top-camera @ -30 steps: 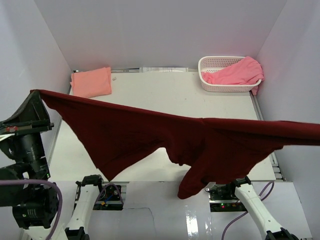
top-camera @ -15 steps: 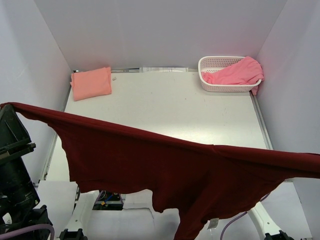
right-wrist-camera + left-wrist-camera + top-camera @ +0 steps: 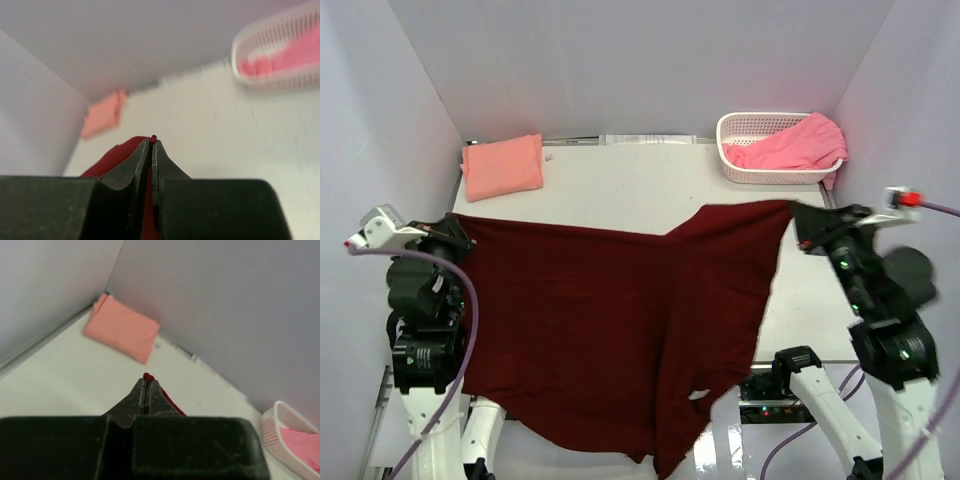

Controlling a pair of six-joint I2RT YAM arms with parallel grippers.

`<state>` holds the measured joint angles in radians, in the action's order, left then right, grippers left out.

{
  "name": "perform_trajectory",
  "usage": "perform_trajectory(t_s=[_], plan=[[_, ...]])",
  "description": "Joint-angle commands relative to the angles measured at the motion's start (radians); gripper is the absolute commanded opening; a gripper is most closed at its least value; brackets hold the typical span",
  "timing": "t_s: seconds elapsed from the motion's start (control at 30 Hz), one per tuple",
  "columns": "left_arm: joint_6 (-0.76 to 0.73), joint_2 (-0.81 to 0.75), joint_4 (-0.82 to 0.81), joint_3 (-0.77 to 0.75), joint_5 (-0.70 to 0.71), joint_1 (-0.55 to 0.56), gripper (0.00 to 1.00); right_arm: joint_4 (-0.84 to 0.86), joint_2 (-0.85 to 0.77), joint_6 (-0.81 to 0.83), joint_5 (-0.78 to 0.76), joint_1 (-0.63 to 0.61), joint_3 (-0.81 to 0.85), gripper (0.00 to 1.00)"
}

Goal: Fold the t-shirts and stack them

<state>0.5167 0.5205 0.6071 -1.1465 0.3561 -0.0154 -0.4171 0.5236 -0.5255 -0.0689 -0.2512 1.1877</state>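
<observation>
Left gripper (image 3: 145, 384): jaws pressed together on one corner of the maroon t-shirt (image 3: 590, 330). A sliver of red cloth shows at the tips.
Right gripper (image 3: 151, 144): likewise pinched shut, on the opposite corner.
The shirt is held spread between the two, nearer the arms than the white basket (image 3: 745, 124) and to its left. Its lower edge hangs past the near edge of the table (image 3: 650, 190). I cannot tell whether the body rests on the surface.
Salmon-peach t-shirt (image 3: 502, 166): folded, level with the basket and far to its left. I judge it done.
Pink t-shirt (image 3: 788, 146): bunched inside the basket, untouched.
Estimate: one of three shirts folded. The maroon one is spread out with no fold made yet, and stacking has not begun.
</observation>
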Motion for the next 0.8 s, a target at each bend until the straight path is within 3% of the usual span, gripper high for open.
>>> perform_trajectory(t_s=[0.0, 0.13, 0.27, 0.37, 0.57, 0.77], plan=[[0.003, 0.025, 0.071, 0.040, 0.090, -0.001, 0.00, -0.200, -0.001, -0.126, 0.041, -0.003, -0.112, 0.08], [0.049, 0.102, 0.080, 0.151, 0.078, -0.001, 0.00, -0.181, 0.119, -0.110, 0.133, -0.003, -0.263, 0.08], [0.103, 0.232, -0.021, 0.307, 0.046, -0.001, 0.00, -0.100, 0.301, -0.055, 0.187, -0.003, -0.267, 0.08], [0.123, 0.347, -0.099, 0.338, 0.018, -0.001, 0.00, -0.085, 0.525, 0.014, 0.222, -0.005, -0.179, 0.08], [0.141, 0.614, -0.223, 0.311, 0.038, -0.001, 0.00, -0.048, 0.759, 0.122, 0.218, -0.006, -0.001, 0.08], [0.086, 0.855, -0.282, 0.165, 0.043, -0.001, 0.00, -0.066, 1.056, 0.203, 0.179, -0.007, 0.223, 0.08]])
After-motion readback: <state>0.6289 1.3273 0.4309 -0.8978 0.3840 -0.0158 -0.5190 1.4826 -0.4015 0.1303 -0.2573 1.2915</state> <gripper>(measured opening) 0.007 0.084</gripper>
